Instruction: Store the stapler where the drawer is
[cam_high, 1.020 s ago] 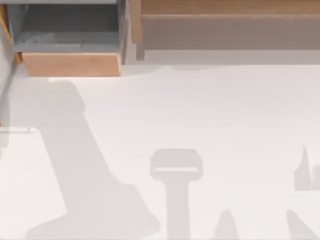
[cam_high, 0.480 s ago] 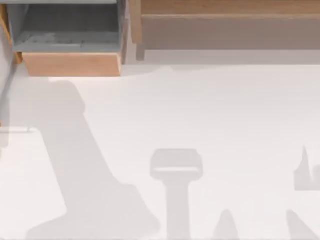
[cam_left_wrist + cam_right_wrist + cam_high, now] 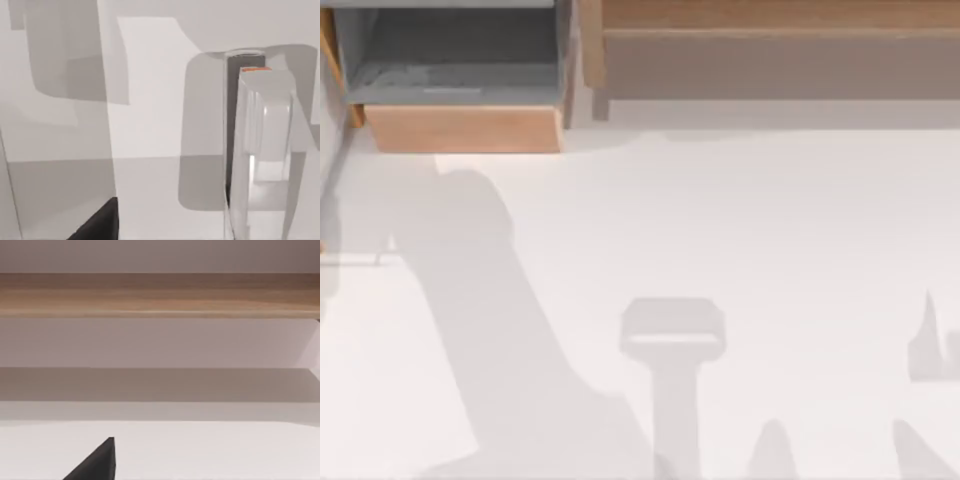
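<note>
**Open drawer at eleven o'clock, stapler not clearly made out**

In the top view the drawer [image 3: 465, 128] sits at eleven o'clock. It is boxy, with flat grey inner walls and floor and a smooth orange-tan wooden front panel. A thin pale streak [image 3: 452, 90] lies on its grey floor just behind the panel; whether that is the stapler cannot be told.

From twelve to two o'clock runs a long wooden shelf [image 3: 770, 62], light-grained along its edge and brownish-grey inside.

The table [image 3: 770, 220] is matte white and plain, crossed by soft grey arm shadows from five to eight o'clock.

A dark wedge of the left gripper [image 3: 100, 222] hangs over white surfaces beside a pale, glossy upright block [image 3: 262, 150]. The right gripper [image 3: 97, 462] faces the shelf. How wide either gripper stands cannot be told.
</note>
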{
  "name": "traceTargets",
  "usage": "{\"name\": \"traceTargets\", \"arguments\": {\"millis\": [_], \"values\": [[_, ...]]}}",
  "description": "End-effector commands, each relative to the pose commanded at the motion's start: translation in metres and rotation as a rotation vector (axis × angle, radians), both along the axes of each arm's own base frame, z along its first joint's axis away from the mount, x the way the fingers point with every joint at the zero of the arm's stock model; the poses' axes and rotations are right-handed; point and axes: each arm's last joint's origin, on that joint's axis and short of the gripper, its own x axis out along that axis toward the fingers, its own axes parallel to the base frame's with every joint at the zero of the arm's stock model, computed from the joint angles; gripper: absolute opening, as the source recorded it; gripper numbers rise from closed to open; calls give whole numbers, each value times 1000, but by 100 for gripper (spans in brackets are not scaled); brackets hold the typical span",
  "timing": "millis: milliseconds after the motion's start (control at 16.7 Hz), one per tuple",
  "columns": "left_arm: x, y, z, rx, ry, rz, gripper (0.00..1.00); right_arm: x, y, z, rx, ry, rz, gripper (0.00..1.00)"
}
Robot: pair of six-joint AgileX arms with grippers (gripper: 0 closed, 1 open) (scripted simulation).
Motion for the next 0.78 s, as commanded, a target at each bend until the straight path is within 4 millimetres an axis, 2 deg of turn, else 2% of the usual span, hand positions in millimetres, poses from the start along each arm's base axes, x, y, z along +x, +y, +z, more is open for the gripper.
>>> {"name": "traceTargets", "arguments": {"millis": [180, 420, 600, 780], "values": [[-13, 9, 42, 35, -170, -87, 100, 0, 0, 0, 0, 0, 0, 100], [-43, 49, 82, 186, -426, -201, 100, 0, 0, 0, 0, 0, 0, 100], [-74, 89, 89, 366, -565, -283, 100, 0, 0, 0, 0, 0, 0, 100], [-111, 124, 71, 563, -636, -371, 100, 0, 0, 0, 0, 0, 0, 100]]}}
